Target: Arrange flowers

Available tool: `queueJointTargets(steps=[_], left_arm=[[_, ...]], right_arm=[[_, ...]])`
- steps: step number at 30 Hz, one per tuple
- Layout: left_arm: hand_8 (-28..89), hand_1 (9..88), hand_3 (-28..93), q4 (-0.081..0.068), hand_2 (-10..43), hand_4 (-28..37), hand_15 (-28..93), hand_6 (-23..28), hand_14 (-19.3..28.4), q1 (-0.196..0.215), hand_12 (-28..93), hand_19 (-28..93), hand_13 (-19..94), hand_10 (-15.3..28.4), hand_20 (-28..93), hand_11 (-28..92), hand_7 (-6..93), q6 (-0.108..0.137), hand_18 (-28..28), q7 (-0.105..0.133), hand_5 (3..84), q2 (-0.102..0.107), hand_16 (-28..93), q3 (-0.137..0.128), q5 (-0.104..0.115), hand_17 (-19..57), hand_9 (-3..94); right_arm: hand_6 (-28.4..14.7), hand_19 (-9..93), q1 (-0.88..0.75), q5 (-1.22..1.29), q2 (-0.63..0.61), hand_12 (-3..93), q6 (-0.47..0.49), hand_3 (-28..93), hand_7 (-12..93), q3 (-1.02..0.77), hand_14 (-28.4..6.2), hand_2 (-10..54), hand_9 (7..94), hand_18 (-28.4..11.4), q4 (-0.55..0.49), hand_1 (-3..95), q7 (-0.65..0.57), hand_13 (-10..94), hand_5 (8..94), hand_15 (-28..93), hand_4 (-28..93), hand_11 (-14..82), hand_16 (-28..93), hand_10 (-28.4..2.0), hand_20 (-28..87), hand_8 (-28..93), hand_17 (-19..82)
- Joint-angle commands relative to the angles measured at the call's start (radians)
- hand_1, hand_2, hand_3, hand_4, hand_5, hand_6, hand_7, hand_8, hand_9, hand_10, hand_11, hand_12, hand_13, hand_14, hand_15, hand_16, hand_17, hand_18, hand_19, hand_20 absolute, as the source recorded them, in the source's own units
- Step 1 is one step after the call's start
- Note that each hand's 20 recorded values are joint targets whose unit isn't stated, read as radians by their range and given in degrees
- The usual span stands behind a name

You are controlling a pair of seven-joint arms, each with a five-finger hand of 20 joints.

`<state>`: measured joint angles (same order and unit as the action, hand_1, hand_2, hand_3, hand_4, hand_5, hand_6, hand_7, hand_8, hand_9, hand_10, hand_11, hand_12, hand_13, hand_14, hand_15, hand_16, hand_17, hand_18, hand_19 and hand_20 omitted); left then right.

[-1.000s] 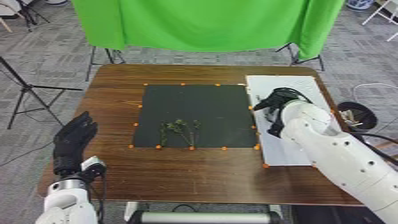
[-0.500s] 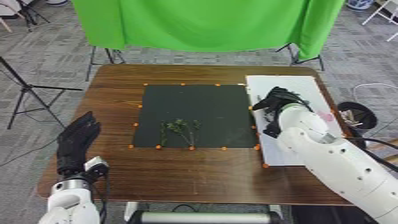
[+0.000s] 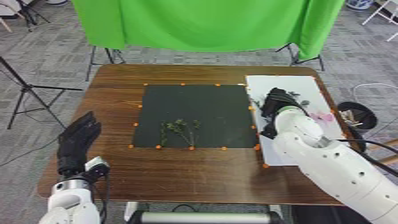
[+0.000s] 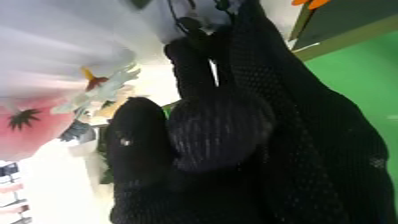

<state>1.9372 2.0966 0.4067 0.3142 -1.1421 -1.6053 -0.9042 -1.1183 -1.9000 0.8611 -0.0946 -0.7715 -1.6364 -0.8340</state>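
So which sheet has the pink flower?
The white sheet, on the right: the pink flower lies there. The black sheet beside it holds green sprigs.

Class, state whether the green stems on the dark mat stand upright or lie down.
Lying down: the green stems stretch across the dark mat, leaves and all.

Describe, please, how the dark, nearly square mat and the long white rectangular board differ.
The dark mat is nearly square; the white board is longer and narrower. The mat bears thin green sprigs, while the board, farther right, bears a pink flower. Both lie flat on the brown wooden table, with orange dots along their edges.
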Motion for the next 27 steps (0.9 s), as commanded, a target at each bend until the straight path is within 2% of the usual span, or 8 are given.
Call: queueJointTargets(steps=[1, 2, 6, 10, 13, 20, 23, 27], left_arm=[[-9, 38.9, 70, -0.004, -1.1, -17.3, 19, 3.2, 13.9, -0.005, 9, 11, 36, 12.7, 25, 21, 17.2, -0.013, 11.7, -0.012, 46.2, -0.008, -3, 0.003, -0.009, 20.6, 37.6], [-9, 38.9, 70, -0.006, -1.1, -17.3, 19, 3.2, 13.9, -0.007, 9, 11, 36, 12.7, 25, 21, 17.2, -0.016, 11.7, -0.014, 46.2, -0.007, -3, 0.003, -0.009, 20.6, 37.6], [-9, 39.1, 70, -0.003, -1.1, -17.4, 19, 3.3, 13.9, -0.005, 9, 10, 36, 12.6, 25, 21, 17.1, -0.009, 11.7, -0.01, 46.2, -0.008, -3, 0.003, -0.008, 20.6, 37.5], [-9, 39.1, 70, -0.007, -1.0, -17.3, 19, 3.2, 13.9, -0.01, 9, 10, 36, 12.6, 25, 21, 17.1, -0.008, 11.7, -0.002, 46.2, -0.009, -3, 0.007, -0.005, 20.6, 37.6], [-9, 39.2, 70, -0.007, -1.0, -17.3, 19, 3.2, 14.0, -0.009, 9, 10, 36, 12.6, 25, 21, 17.2, -0.008, 11.6, 0.0, 46.2, -0.011, -3, 0.009, -0.005, 20.6, 37.6], [-9, 39.4, 70, -0.007, -1.0, -17.2, 19, 3.2, 13.9, -0.009, 9, 11, 36, 12.6, 25, 22, 17.2, -0.003, 11.6, -0.003, 46.2, -0.011, -3, 0.01, -0.005, 20.7, 37.5], [-9, 39.4, 70, -0.004, -1.1, -17.2, 19, 3.3, 13.9, -0.006, 9, 11, 36, 12.6, 25, 22, 17.2, 0.002, 11.6, 0.0, 46.2, -0.012, -3, 0.01, -0.002, 20.7, 37.5], [-9, 39.4, 69, -0.002, -1.1, -17.1, 19, 3.3, 13.9, -0.005, 9, 11, 36, 12.6, 25, 22, 17.1, -0.003, 11.6, -0.006, 46.2, -0.012, -3, 0.003, -0.005, 20.7, 37.5]], right_arm=[[-3.6, 88, -0.103, 0.128, 0.019, 27.3, -0.012, 55, 29, 0.021, -2.2, -9.5, 93.7, -7.1, 0.02, 65.1, -0.039, 94, 74.5, 58, -14, 14.9, 19, -10.6, 35, 21, 74], [-3.7, 87, -0.107, 0.135, 0.019, 27.3, -0.017, 54, 30, 0.018, -2.2, -9.5, 93.7, -7.0, 0.02, 66.0, -0.039, 94, 75.1, 58, -14, 16.0, 19, -10.6, 35, 21, 74], [-5.0, 85, -0.111, 0.142, 0.013, 27.2, -0.139, 56, 34, 0.037, -1.8, -9.5, 93.7, -6.2, 0.024, 67.6, -0.024, 94, 75.9, 58, -13, 19.3, 20, -10.7, 39, 16, 75], [-5.5, 83, -0.102, 0.106, -0.005, 30.3, -0.228, 58, 43, 0.073, -0.9, -9.5, 93.7, -4.9, 0.026, 65.9, 0.01, 94, 73.5, 58, -5, 22.3, 21, -11.4, 45, 14, 75], [-5.5, 83, -0.097, 0.09, -0.01, 31.9, -0.284, 59, 49, 0.088, -0.4, -9.5, 93.7, -4.5, 0.024, 63.8, 0.024, 94, 71.2, 58, 0, 25.3, 22, -13.2, 47, 12, 76], [-6.0, 82, -0.093, 0.145, -0.016, 38.0, -0.44, 61, 53, 0.058, -0.2, -9.5, 93.7, -3.7, -0.013, 61.9, 0.082, 94, 69.8, 58, 4, 23.9, 24, -15.2, 49, 11, 75], [-6.0, 82, -0.086, 0.166, -0.017, 39.9, -0.467, 62, 55, 0.034, -0.4, -9.5, 93.7, -3.8, -0.037, 61.3, 0.117, 94, 68.4, 58, 5, 23.1, 25, -15.4, 50, 11, 75], [-6.0, 82, -0.079, 0.187, -0.028, 40.2, -0.478, 62, 56, 0.01, -0.4, -9.5, 93.7, -3.8, -0.093, 61.2, 0.149, 94, 68.1, 58, 5, 23.2, 25, -15.5, 51, 10, 75]])
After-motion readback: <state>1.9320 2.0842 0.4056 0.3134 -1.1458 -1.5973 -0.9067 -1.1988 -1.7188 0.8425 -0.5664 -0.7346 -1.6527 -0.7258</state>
